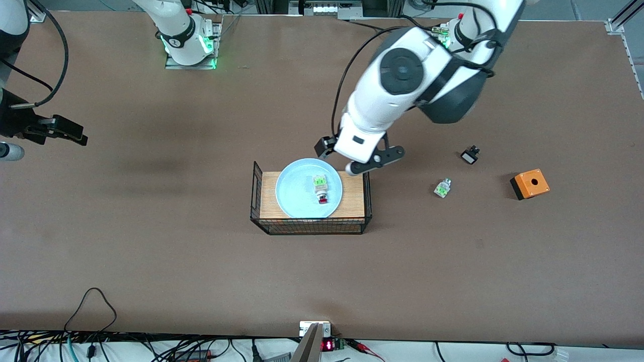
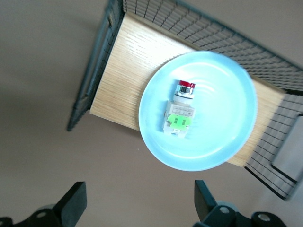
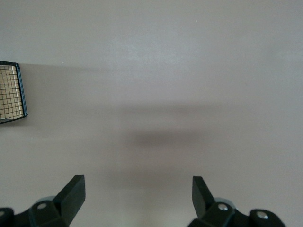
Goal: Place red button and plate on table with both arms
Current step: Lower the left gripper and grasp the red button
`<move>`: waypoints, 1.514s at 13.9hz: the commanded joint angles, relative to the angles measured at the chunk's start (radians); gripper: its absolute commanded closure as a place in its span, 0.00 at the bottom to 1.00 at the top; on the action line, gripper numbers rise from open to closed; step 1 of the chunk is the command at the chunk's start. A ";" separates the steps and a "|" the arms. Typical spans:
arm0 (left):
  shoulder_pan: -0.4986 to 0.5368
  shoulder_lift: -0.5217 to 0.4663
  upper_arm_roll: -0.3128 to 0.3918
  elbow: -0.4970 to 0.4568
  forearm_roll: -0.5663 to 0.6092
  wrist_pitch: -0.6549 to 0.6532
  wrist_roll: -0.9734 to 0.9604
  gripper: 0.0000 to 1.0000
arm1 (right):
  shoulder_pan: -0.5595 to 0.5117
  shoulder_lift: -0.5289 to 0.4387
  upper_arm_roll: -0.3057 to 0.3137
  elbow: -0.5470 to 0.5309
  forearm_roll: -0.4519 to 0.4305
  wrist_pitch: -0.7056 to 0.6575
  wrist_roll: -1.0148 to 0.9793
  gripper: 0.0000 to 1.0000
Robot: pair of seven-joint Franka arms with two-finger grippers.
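Red button: lies in the pale blue plate, red cap toward the front camera, green block at its other end.
Plate: sits on the wooden top of the black wire rack, mid-bench; its rim overhangs the wood on the robots' side.
Left tool: hangs over the rack's edge toward the left arm's end, just beside the plate rim; fingers spread wide, gripping nothing.
Right tool: hovers over bare bench toward the right arm's end, well apart from the rack; fingers apart, empty.
Other parts: a clear-and-green part, a small black part and an orange box lie on the bench toward the left arm's end.
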 commanded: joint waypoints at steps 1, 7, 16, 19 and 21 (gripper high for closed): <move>-0.059 0.102 0.014 0.113 0.059 -0.009 -0.050 0.00 | -0.007 -0.015 0.001 -0.004 -0.002 -0.012 0.006 0.00; -0.066 0.161 0.010 0.114 0.196 0.146 -0.073 0.00 | -0.011 -0.012 0.001 -0.004 -0.002 -0.012 0.006 0.00; -0.105 0.239 0.014 0.110 0.312 0.226 -0.103 0.01 | -0.010 -0.006 0.003 -0.004 -0.002 -0.010 0.012 0.00; -0.106 0.242 0.014 0.109 0.312 0.226 -0.103 0.36 | -0.010 -0.006 0.003 -0.004 -0.002 -0.009 0.014 0.00; -0.106 0.242 0.014 0.109 0.310 0.226 -0.103 0.49 | -0.010 -0.006 0.003 -0.004 -0.002 -0.010 0.012 0.00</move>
